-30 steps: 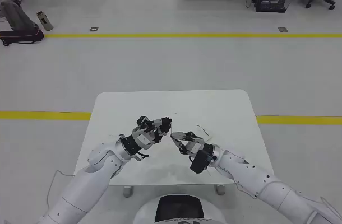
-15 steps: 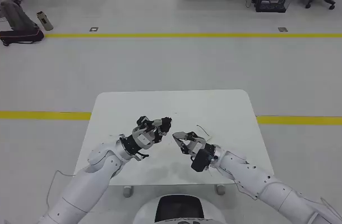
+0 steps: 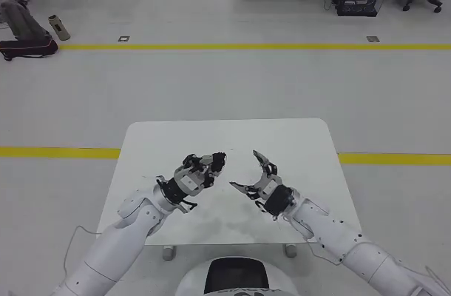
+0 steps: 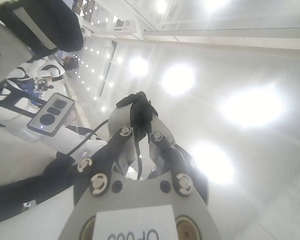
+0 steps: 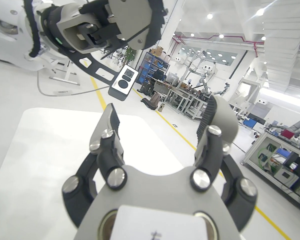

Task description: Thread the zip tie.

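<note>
Top view first: both arms are up over the middle of the worktop (image 3: 299,137), wrists turned in toward each other. The left gripper (image 3: 216,160) has its fingers pinched together on something too thin to make out from up there. The right gripper (image 3: 243,169) sits just to the right of it, fingers spread wide with nothing in them. Near each other, not touching.

Left wrist view is where it makes sense. A thin black zip tie (image 4: 139,156) runs up between the fingers (image 4: 118,118) and is clamped at the tips, with a dark bunched bit poking out past them (head or folded strap, can't tell). The camera looks up at the ceiling lights (image 4: 177,78), so the grip is tipped upward and the tie is off the worktop. My guess is that's to leave an end free for the other arm.

Right wrist view: the right gripper's fingers (image 5: 108,123) are wide apart and empty, with the left gripper (image 5: 153,16) near, out in front of them. A thin dark sliver sticks out beside the left gripper's fingers, probably the tie's tail. The open one was shut close by the left gripper and has just opened and is backing away from it. As far as I can see, it's not threaded yet.
</note>
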Robot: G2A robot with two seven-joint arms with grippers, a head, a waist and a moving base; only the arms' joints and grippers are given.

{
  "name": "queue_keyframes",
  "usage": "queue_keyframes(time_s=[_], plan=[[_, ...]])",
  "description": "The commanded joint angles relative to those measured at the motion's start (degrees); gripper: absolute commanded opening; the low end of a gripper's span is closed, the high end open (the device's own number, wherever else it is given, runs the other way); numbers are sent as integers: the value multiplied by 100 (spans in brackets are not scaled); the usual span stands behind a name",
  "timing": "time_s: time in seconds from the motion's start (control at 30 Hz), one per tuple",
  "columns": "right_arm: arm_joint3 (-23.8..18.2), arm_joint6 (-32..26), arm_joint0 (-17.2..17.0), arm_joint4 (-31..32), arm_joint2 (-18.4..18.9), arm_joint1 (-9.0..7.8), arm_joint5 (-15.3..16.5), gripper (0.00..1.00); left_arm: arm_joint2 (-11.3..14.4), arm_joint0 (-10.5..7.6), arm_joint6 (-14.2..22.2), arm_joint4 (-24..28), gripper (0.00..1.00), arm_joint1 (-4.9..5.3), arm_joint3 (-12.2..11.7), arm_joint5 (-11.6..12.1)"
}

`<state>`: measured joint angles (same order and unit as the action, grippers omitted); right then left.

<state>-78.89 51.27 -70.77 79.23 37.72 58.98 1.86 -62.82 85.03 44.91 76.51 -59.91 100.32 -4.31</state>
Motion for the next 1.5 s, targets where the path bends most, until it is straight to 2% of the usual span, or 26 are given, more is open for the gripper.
queue_keyframes(time_s=[0.0, 0.1, 0.13, 0.2, 0.27, 0.47, 0.5, 0.63, 0.87, 1.47], plan=[[63, 107, -47, -206, 152, -8, 157, 100, -32, 29, 56, 268, 0, -12, 59, -76], [102, 212, -136, -543, 341, -16, 394, 100, -85, 64, 104, 627, 0, -29, 181, -153], [97, 259, -184, -769, 418, -15, 567, 100, -107, 79, 104, 724, 0, -34, 242, -186], [75, 385, -237, -1108, 531, -10, 855, 100, -154, 82, 74, 671, 0, -33, 338, -195], [78, 425, -266, -1245, 594, -4, 881, 100, -207, 68, 51, 338, 0, -18, 389, -130], [49, 379, -295, -1346, 605, 4, 895, 100, -199, 70, -16, 333, 0, -22, 383, -123], [-46, 379, -361, -1690, 657, 25, 1026, 100, -174, 79, -104, 449, 0, -40, 407, -94], [-19, 392, -458, -2045, 923, 21, 1300, 100, -153, 68, -188, 792, 0, -84, 423, -84], [-93, 339, -686, -2727, 1325, 34, 1728, 100, -238, 164, -474, 845, 0, -122, 526, 150], [-93, 339, -686, -2727, 1325, 34, 1728, 100, -246, 182, -460, 826, 0, -124, 542, 159]])
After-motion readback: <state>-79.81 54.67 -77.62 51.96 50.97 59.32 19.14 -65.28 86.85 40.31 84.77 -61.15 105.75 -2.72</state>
